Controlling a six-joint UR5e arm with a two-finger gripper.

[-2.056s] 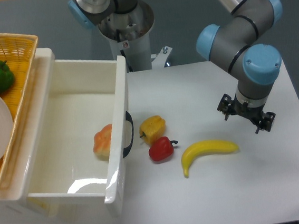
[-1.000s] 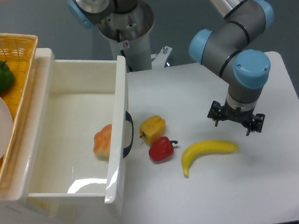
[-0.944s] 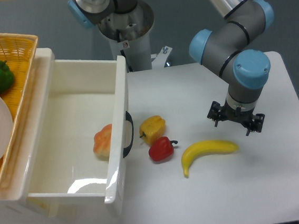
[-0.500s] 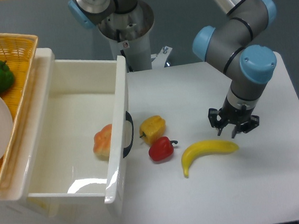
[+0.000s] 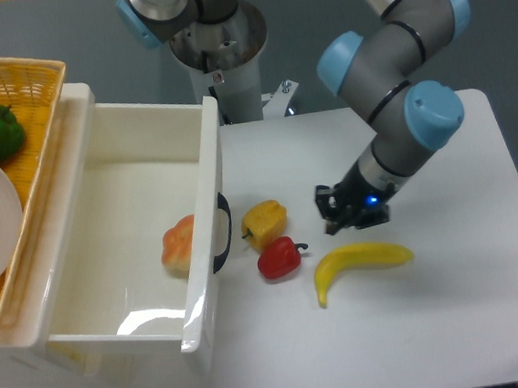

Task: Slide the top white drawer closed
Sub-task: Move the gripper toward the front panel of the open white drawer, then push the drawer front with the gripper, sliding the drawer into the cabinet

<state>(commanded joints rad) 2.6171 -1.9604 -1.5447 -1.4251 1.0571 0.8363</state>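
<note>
One thing matters: the top white drawer sits pulled out at your left, holding a peach-coloured fruit. Rigid, glossy and likely slippery, so push flat on its front panel near the dark handle. Rightward, the fingers are nearly closed. No legible writing.

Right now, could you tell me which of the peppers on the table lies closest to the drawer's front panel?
The yellow pepper, just beside the handle; the red pepper sits farther out.

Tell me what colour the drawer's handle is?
Dark, almost black; the handle shows in the fixed camera view.
</note>
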